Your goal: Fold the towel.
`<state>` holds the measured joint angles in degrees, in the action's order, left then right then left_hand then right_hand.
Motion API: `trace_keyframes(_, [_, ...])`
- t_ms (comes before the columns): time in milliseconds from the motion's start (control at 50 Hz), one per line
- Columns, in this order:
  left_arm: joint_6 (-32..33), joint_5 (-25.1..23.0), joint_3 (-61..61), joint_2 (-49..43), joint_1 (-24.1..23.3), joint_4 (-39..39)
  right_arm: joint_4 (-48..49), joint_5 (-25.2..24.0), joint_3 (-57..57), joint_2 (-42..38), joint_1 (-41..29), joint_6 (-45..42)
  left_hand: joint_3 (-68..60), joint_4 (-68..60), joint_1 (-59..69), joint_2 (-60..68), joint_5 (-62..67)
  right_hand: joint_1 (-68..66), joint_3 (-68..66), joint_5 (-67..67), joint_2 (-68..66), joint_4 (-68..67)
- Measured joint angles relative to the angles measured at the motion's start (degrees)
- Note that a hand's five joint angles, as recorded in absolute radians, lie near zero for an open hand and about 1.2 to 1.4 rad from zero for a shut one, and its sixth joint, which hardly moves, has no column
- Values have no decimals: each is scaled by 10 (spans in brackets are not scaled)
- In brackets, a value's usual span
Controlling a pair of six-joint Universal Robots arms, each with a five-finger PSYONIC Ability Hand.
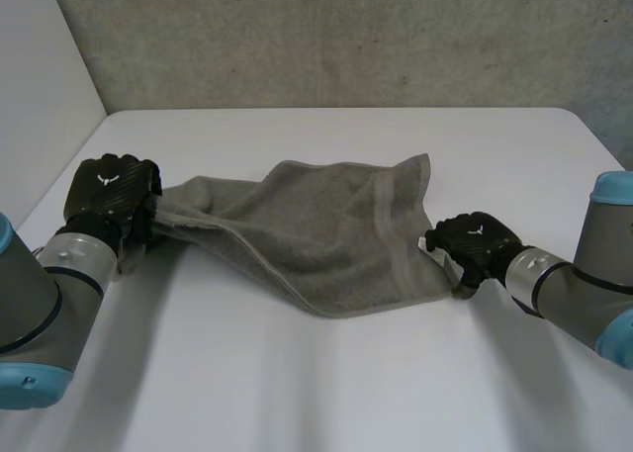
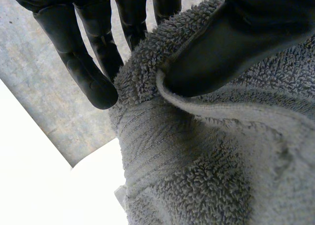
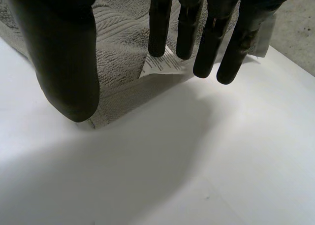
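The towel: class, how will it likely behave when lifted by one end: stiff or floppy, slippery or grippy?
Probably floppy: the towel sags and creases between the left hand and the table. Likely grippy, given its looped pile; it should drag rather than slide.

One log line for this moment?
towel half-spread on table | left hand pinches bunched left end | right hand open at right edge by label
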<state>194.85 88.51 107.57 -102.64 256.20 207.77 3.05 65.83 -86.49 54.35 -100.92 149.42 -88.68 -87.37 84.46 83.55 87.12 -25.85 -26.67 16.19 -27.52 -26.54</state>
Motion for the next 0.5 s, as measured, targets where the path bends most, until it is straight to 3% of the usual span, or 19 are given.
trace_keyframes(500, [0, 0, -1, -7, -1, 0, 15, 1, 28, -27, -18, 8, 0, 0, 0, 0, 0, -75, -64, 63, -45, -65])
